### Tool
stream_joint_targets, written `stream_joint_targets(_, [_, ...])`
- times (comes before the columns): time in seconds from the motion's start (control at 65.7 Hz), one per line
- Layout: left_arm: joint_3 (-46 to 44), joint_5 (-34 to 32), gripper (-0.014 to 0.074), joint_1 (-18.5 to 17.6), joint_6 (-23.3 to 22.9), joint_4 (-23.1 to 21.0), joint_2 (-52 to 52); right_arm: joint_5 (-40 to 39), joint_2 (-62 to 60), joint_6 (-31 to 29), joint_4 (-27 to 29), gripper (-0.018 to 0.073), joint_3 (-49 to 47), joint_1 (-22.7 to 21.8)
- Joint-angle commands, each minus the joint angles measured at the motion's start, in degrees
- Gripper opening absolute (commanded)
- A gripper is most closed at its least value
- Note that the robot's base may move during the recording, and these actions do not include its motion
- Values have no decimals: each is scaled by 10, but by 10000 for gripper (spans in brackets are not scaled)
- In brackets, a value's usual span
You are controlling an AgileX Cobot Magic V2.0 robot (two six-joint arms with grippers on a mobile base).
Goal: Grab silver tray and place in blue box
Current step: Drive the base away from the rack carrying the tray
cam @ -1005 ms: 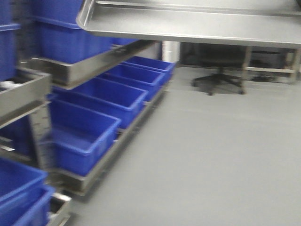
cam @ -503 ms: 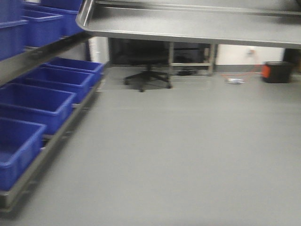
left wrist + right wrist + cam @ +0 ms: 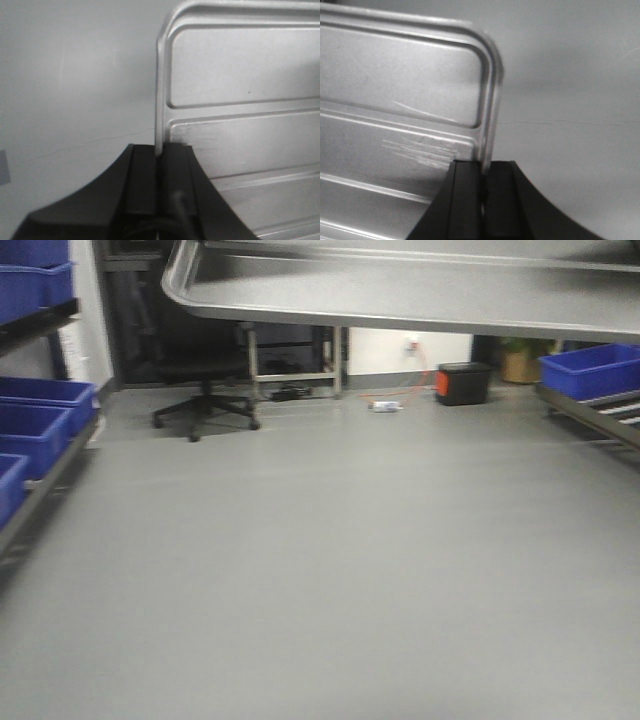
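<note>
Left gripper point(image 3: 161, 151) and right gripper point(image 3: 483, 169), bottom centre of frame, each clamped tight on the rim of the silver tray point(image 3: 240, 65).

Matte black left hand point(image 3: 161, 149), flared curved base, dark cable point(image 3: 176, 212), matching black right hand point(image 3: 484, 167)

- The tray point(image 3: 400, 290) is up across the top of the front view, well above the floor point(image 3: 330, 570).
- The left gripper point(image 3: 161, 155) is pinching its left rim and the right gripper point(image 3: 482, 172) its right rim, with the tray spanning between them.
- Crates point(image 3: 40, 405) sit on a rack point(image 3: 45, 480) along the left.
- Far right, another crate point(image 3: 590, 370) is on a second rack point(image 3: 590, 418).
- At the back left there's a chair point(image 3: 205, 405), with a table frame point(image 3: 290, 352) behind it.
- A small box point(image 3: 462, 383) stands further right, by the wall.
</note>
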Motion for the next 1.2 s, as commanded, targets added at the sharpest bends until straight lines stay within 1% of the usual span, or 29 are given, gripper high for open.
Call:
stream_joint_targets(0.0, [-19,19,-105,1,-2,50,-24,-8,-13,-6,-45,60,-18,-5])
stream_joint_targets(1.188, [-19,19,-105,1,-2,47,-24,-7,-13,-6,-45,60,-18,-5])
